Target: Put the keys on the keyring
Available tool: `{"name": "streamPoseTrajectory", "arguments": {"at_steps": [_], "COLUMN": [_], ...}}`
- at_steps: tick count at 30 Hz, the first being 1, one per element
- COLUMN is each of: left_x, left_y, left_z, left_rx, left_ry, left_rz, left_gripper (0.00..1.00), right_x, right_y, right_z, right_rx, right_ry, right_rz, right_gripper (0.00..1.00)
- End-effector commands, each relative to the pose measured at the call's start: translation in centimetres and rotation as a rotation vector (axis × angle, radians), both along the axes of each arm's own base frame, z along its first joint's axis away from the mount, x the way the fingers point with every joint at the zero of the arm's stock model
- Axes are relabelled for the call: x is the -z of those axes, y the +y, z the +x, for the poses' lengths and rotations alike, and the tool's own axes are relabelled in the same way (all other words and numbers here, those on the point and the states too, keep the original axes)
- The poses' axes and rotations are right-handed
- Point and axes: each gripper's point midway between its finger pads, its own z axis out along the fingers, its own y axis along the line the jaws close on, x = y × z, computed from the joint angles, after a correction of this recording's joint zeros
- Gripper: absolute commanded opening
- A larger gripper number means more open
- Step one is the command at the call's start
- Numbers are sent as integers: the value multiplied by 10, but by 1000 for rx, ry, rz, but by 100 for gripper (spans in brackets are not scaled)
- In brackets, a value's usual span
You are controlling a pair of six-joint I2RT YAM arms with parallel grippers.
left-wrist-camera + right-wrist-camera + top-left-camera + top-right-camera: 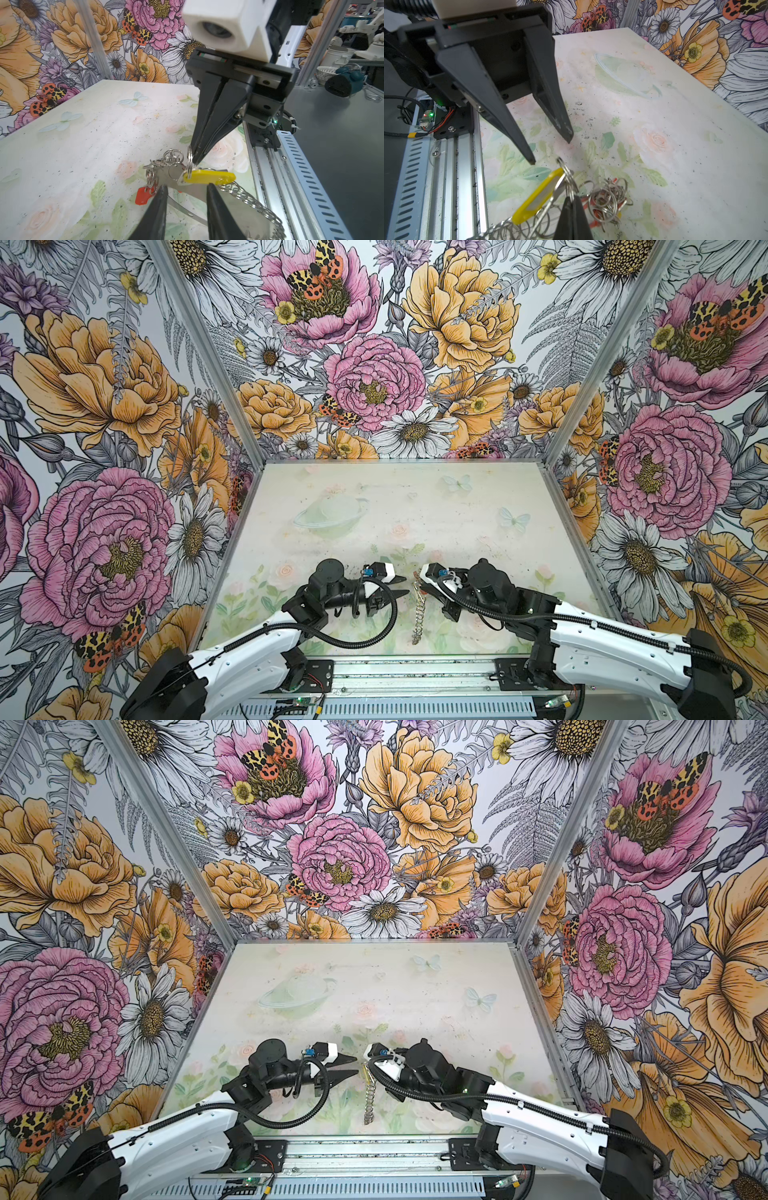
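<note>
Your yellow-tagged key [209,177] hangs from a split ring [189,154] on the keyring [417,616], which runs edge-on toward the front of the table [374,510]. Your right gripper [195,160] is clamped on that split ring. Your left gripper [550,151] stands parted just beside the key, gripping nothing. A red tag [143,196] shows among more rings nearby.

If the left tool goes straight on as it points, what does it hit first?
Probably the yellow-tagged key, just beyond the open tips of the left tool, its split ring pinched by the right tool. The keyring is right by it; depth is unclear.
</note>
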Motion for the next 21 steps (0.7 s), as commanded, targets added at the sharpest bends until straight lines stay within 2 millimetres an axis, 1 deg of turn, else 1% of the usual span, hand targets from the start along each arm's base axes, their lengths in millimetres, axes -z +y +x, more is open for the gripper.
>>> {"name": "streamPoseTrajectory", "arguments": {"at_steps": [1, 5, 7, 10, 13, 16, 21], "left_x": [-14, -21, -27, -29, -23, -16, -8], "left_y": [7, 11, 8, 0, -13, -25, -33], "left_z": [24, 31, 30, 26, 16, 6, 10], "left_rx": [-145, -214, -210, -177, -114, -74, -78], "left_ry": [48, 122, 169, 239, 263, 245, 243], "left_rz": [-12, -16, -29, -29, 10, 64, 102], "left_gripper": [36, 40, 42, 45, 45, 46, 45], "right_x": [-28, -28, -29, -29, -29, -30, -30], "right_y": [2, 2, 2, 3, 5, 5, 6], "right_z": [14, 15, 15, 15, 13, 12, 10], "right_rx": [59, 61, 59, 57, 46, 41, 30], "right_ry": [-43, -47, -52, -54, -51, -47, -43], "right_rz": [51, 43, 42, 40, 42, 46, 50], "right_gripper": [0, 0, 0, 0, 0, 0, 0]}}
